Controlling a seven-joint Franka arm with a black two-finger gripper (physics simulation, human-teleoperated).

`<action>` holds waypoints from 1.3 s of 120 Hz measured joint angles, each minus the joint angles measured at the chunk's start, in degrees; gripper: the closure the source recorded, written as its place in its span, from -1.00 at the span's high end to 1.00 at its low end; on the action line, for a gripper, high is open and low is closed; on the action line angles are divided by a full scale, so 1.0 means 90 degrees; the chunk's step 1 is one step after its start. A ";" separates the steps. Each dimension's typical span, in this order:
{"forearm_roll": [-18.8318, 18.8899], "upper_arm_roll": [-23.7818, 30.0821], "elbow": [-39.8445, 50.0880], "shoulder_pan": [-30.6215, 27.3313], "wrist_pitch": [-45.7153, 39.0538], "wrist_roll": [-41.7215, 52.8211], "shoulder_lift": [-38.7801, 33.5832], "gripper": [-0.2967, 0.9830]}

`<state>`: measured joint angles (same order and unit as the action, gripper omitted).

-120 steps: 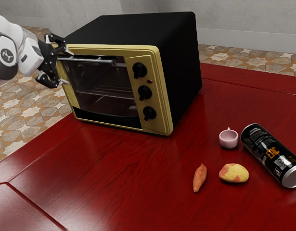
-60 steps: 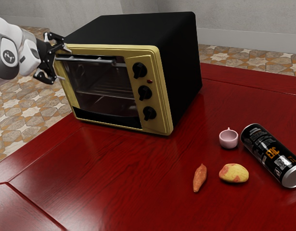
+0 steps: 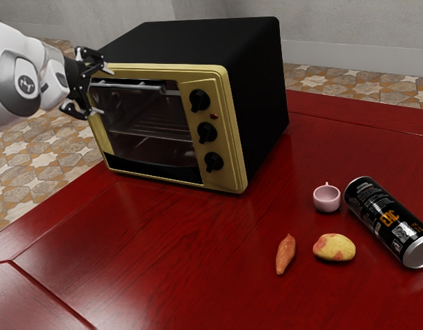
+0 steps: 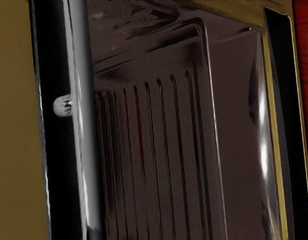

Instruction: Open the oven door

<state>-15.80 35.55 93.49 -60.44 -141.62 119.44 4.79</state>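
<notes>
1. Gripper (image 3: pixel 103 91) released, black fingers (image 3: pixel 106 69) spread well apart, nothing grasped; tips point at the oven front, by its edge toward the exterior view's left
2. Oven (image 3: pixel 218 45) stands on the red table (image 3: pixel 177 237); black casing, gold front frame (image 3: pixel 156 68)
3. Oven door (image 3: pixel 156 150) is shut, upright in the frame; wire rack (image 3: pixel 153 133) visible through the glass
4. Door handle (image 3: pixel 132 84) is a grey bar across the door's upper edge; its end toward the exterior view's left is next to the gripper; can't tell whether a finger touches it
5. Wrist view: hand faces the door; handle runs along the glass, small rounded knob-like piece (image 4: pixel 62 106) beside the bar
6. Three black knobs (image 3: pixel 207 132) in a column on the front, on the exterior view's right of the door; small red light (image 3: pixel 214 116) between the top two
7. Pink cup (image 3: pixel 327 199) upright on the table, to the exterior view's right of the oven; black can (image 3: pixel 386 220) on its side just beside it
8. Yellow-and-red potato (image 3: pixel 334 247) and orange sweet potato (image 3: pixel 285 255) lie near each other, apart, nearer the camera than the cup
</notes>
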 joint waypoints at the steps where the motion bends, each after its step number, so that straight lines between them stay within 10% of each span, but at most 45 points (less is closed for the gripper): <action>1: 0.0002 0.0001 0.0001 0.0002 -0.0001 0.0002 0.0001 0.54; 156: 0.0345 0.0099 0.0475 0.0029 0.0119 0.0119 -0.0035 0.47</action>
<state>-12.69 36.44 97.76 -60.18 -140.54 120.51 4.48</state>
